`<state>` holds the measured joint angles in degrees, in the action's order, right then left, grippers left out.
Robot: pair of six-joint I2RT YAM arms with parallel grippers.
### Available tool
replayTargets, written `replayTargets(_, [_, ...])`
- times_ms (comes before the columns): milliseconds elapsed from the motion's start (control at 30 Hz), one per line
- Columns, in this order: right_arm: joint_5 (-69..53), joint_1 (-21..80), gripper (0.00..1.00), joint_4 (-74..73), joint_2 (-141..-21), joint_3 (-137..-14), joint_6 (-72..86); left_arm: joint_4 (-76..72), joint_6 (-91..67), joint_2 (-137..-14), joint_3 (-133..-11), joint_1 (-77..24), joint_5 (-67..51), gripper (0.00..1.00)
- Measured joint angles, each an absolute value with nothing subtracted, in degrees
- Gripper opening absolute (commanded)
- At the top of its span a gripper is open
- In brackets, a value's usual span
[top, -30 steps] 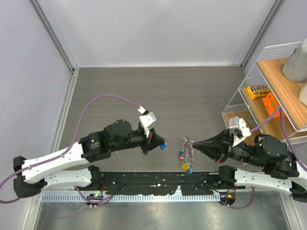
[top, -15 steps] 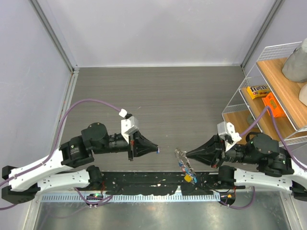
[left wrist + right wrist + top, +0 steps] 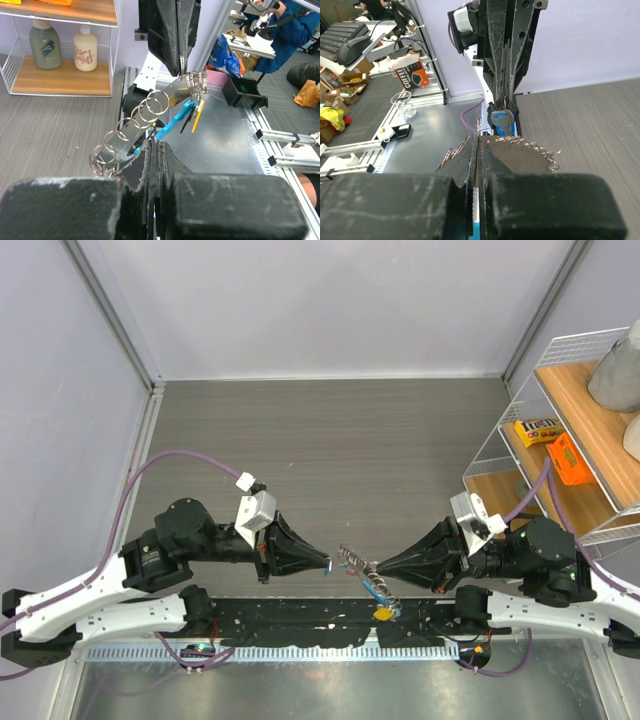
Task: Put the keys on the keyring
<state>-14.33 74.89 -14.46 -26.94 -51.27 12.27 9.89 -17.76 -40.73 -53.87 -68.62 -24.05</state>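
Two things are clamped tight, lower centre: a key point(image 3: 501, 119) in the left gripper point(image 3: 327, 563), the keyring point(image 3: 172, 94) in the right gripper point(image 3: 373, 566).

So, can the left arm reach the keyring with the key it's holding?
Probably yes. The left gripper, shut on a blue-headed key, faces the keyring held up by the right gripper, and nothing appears to lie between them.

Grey table point(image 3: 350, 440), pale walls point(image 3: 330, 300), wire shelf point(image 3: 578, 410) right

The keys point(image 3: 382, 612) under the keyring point(image 3: 352, 557) seem too small to count.
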Motion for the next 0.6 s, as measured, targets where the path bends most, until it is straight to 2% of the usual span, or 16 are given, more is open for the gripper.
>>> replayTargets(600, [-11.2, 74.9, 0.06, -1.4, -26.0, -44.5, 17.1, 2.3, -23.0, -42.6, -55.1, -68.6, -28.8, 0.0])
